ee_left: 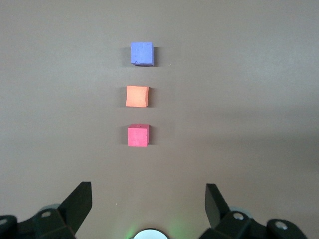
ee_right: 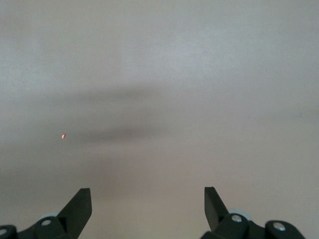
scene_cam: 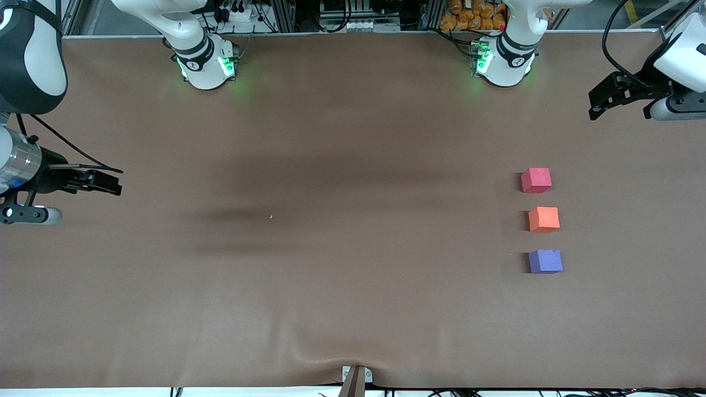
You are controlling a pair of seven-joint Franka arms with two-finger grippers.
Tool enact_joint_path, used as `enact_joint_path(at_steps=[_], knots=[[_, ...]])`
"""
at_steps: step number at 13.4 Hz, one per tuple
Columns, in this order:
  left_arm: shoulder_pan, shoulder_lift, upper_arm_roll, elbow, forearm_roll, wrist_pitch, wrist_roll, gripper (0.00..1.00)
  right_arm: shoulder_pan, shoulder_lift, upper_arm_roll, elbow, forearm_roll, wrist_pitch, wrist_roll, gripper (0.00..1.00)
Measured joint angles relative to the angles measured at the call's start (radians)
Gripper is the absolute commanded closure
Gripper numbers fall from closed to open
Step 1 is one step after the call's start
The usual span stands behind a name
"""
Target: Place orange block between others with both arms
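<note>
The purple-blue cube (scene_cam: 545,261) lies nearest the camera, the orange block (scene_cam: 544,219) just at its 12 o'clock and the pinkish-red cube (scene_cam: 536,180) farther, so the row looks finished, and the left gripper (scene_cam: 604,102) and right gripper (scene_cam: 105,182) hang wide open, holding nothing.

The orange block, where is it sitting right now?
In the front view the orange block rests on the table toward the left arm's end, between the pinkish-red cube and the purple-blue cube, touching neither.
</note>
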Motion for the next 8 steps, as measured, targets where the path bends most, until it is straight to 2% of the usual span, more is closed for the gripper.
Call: enact_joint_path(at_steps=[8], knots=[[-0.001,-0.003,0.002,0.000,-0.004,-0.009,0.027,0.00,0.000,0.000,-0.001,0.004,-0.004,0.000,0.000,0.00]])
